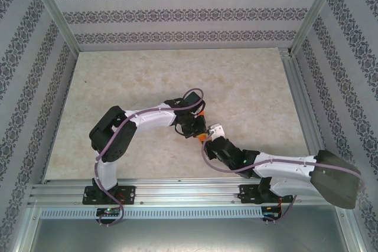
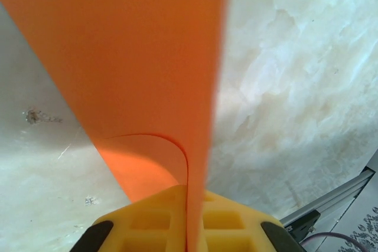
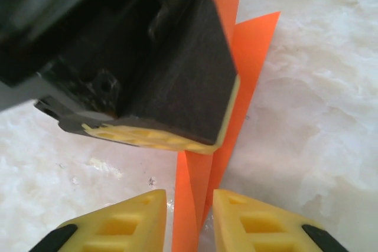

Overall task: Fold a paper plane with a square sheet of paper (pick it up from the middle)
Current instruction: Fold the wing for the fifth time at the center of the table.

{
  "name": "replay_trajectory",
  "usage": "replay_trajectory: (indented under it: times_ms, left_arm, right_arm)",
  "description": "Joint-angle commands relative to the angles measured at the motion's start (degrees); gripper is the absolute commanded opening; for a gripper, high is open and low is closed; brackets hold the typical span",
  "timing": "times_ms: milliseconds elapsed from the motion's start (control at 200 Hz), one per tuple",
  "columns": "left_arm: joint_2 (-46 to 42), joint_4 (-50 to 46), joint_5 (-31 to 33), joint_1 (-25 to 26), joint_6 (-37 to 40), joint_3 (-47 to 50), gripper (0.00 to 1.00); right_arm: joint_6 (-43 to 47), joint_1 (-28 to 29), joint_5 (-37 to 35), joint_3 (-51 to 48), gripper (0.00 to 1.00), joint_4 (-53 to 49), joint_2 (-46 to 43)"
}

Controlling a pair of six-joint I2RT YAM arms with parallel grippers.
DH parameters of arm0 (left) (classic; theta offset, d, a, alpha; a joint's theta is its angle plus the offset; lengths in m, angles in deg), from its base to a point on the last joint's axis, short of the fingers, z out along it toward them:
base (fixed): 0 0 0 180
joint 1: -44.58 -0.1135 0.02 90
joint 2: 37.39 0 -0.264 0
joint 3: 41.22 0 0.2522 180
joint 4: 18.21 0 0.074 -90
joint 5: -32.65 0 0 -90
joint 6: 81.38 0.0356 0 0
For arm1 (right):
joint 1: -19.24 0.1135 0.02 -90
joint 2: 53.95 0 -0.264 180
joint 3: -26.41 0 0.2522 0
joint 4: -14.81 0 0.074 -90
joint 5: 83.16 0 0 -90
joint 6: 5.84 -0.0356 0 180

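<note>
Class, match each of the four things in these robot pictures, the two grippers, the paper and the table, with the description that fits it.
Column 1:
1. left gripper
2. right gripper
3. orange paper
4. table

Column 2:
A. pale, marbled surface
B. fingers apart, one on each side of the paper
C. shut on the paper's edge
D. bright, folded into layers, with a pointed end

Pairs: 1-C, 2-B, 3-D, 4-A

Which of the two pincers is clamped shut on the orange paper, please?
The left pincer: it pinches the orange paper, while the right pincer stands open around it.
</note>
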Motion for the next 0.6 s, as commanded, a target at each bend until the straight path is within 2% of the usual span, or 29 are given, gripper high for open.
replay_trajectory:
  times_ms: [0, 85, 145, 280, 419, 594]
  left_arm:
    - [1.0, -1.0, 0.9, 0.4, 2.5, -1.4, 0.09]
    - [1.5, 0.1, 0.6, 0.4, 3.6, -1.7, 0.09]
    - [1.9, 0.4, 0.5, 0.4, 4.8, -2.0, 0.09]
    - [2.3, 0.4, 0.6, 0.4, 7.2, -1.8, 0.02]
    - [1.9, -0.1, 0.6, 0.1, 10.4, -2.1, 0.02]
    - [1.5, 2.3, -3.1, -0.7, 12.7, -2.0, 0.02]
  right_arm:
    - [-6.3, -2.8, 3.3, -2.3, 0.33, -6.9, -6.0]
    - [-11.1, -8.8, 9.5, -3.2, 0.33, -10.8, -10.4]
    - [-13.3, -14.8, 17.0, -3.7, 0.30, -12.3, -12.3]
    - [-15.7, -23.9, 29.1, -3.4, 0.22, -13.6, -12.7]
    - [-16.6, -26.8, 36.8, -1.9, 0.19, -11.7, -9.2]
    - [-17.9, -27.0, 40.9, -1.1, 0.18, -7.5, -4.9]
